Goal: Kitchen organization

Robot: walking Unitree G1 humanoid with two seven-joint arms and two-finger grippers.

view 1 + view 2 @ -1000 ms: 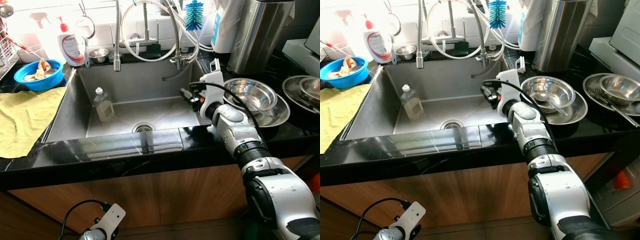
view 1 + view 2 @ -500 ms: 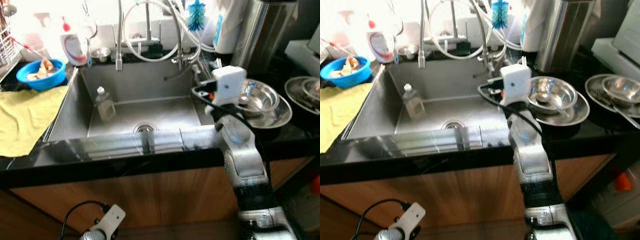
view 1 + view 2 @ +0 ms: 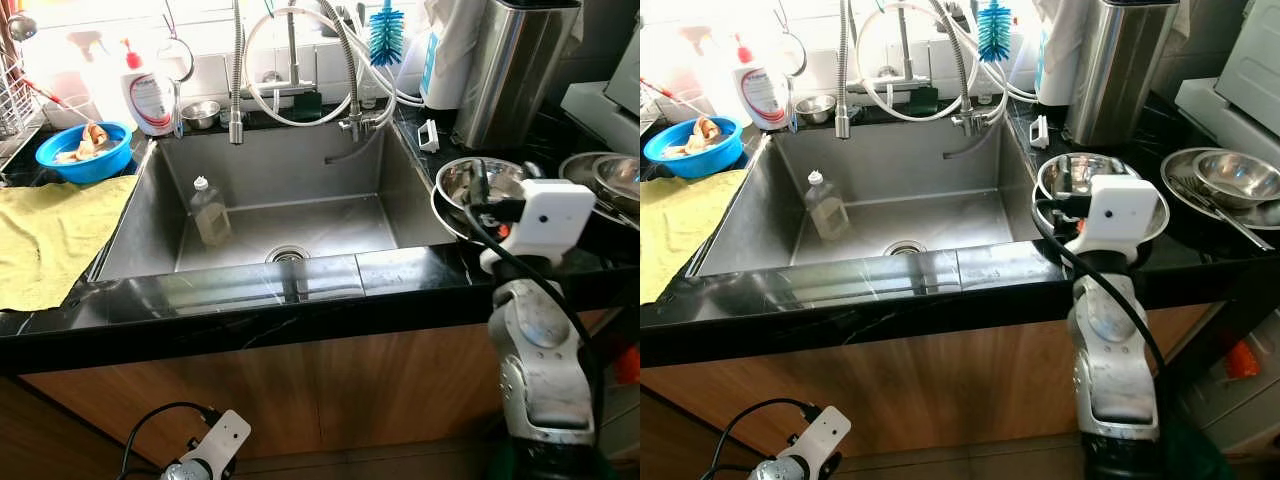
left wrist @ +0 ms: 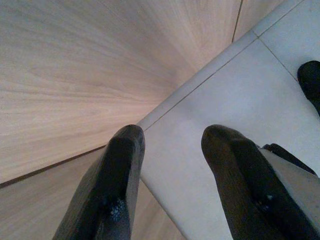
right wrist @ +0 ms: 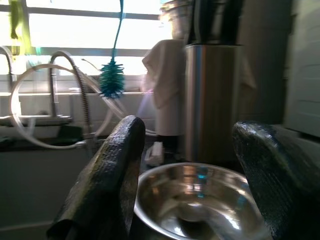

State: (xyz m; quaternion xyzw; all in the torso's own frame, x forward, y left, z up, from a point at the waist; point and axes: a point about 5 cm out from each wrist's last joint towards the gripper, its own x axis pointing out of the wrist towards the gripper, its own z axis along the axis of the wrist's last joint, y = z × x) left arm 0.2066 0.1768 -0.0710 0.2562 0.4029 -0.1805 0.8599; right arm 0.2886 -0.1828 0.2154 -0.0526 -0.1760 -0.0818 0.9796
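1. Right gripper [image 5: 187, 165]: fingers [image 5: 107, 185] were spread wide, holding nothing, and pointed at the steel bowl [image 5: 200, 202] just beyond their tips.
2. The steel bowl [image 3: 1065, 175] sat nested in a wider steel dish on the black counter [image 3: 400, 270], right of the sink [image 3: 280, 200] near its front right corner. The right arm's white wrist block [image 3: 1125, 215] stood over the counter's front edge there.
3. More steel dishes [image 3: 1230, 180] lay at the counter's far right edge.
4. A clear bottle [image 3: 208, 210] stood inside the sink, toward its left wall.
5. A blue bowl [image 3: 82, 152] and a yellow cloth [image 3: 50, 235] were on the counter left of the sink.
6. Left gripper [image 4: 170, 145]: fingers [image 4: 120, 185] were apart, empty, hanging idle beside the wood cabinet front [image 4: 75, 75], above the tiled floor [image 4: 250, 90].
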